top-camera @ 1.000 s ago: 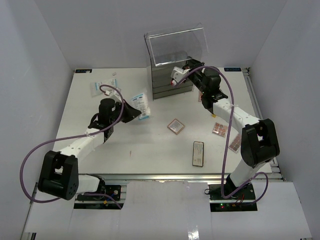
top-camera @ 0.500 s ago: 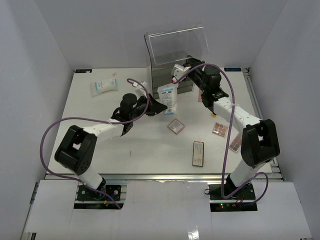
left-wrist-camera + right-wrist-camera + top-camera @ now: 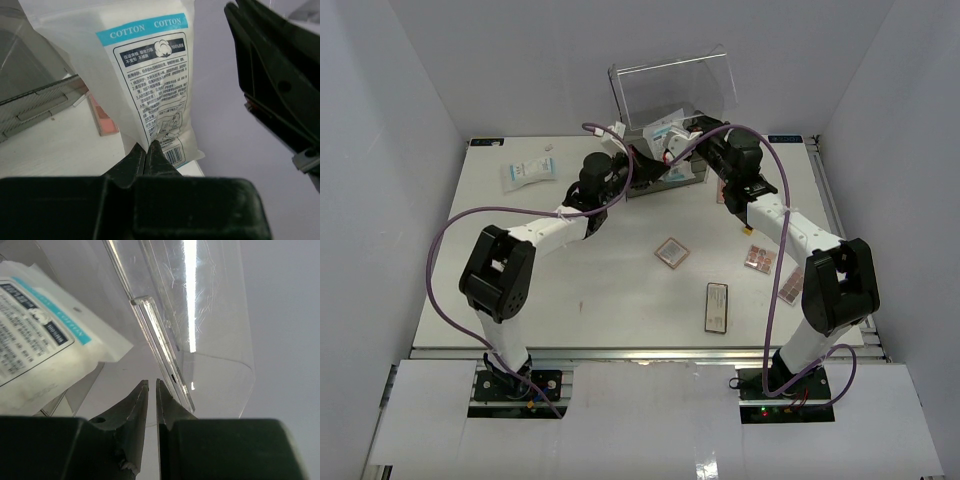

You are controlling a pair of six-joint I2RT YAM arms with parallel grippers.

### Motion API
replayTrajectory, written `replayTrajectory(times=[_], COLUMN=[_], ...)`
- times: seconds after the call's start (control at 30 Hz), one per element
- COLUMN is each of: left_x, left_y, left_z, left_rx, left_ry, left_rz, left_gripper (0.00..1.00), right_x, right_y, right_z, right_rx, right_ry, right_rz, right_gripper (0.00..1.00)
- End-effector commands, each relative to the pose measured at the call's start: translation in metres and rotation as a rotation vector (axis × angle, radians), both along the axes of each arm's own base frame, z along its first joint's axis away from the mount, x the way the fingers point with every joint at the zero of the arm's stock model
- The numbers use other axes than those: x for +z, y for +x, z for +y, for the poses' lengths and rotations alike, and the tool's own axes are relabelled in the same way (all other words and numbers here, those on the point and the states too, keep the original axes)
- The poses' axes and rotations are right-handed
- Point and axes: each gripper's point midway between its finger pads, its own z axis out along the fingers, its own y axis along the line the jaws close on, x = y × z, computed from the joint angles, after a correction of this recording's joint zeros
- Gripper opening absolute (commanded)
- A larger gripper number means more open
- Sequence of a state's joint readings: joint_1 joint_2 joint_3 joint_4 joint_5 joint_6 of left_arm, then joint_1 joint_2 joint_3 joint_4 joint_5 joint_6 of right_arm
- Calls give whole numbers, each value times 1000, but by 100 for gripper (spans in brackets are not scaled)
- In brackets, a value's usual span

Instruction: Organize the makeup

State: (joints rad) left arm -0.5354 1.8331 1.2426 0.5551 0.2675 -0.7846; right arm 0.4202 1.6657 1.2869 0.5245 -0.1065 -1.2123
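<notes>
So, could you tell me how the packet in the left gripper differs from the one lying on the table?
The held packet is pinched in the left gripper, up by the clear box. The table packet lies flat, untouched. Both are white with blue.

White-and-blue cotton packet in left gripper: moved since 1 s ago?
Yes. The white-and-blue cotton packet went right and back, from over the open table to the clear acrylic drawer box.
</notes>
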Motion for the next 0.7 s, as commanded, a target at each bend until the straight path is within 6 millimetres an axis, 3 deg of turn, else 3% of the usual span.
replayTrajectory(times=[0.0,0.33,0.67], left_x=[24,34,32], left_y=[25,56,75], left_z=[7,21,19], left_rx=[122,293,384], left_ry=[-87,-254,-373], left_rz=[-5,51,130], left_gripper=[0,0,0], right_x=[65,69,66], right_y=[-11,-11,-12], right_z=[-10,-10,-9], right_rx=[-16,-14,-9], right_ry=[90,108,118], right_rz=[-130,-128,-113], right_gripper=[18,18,18])
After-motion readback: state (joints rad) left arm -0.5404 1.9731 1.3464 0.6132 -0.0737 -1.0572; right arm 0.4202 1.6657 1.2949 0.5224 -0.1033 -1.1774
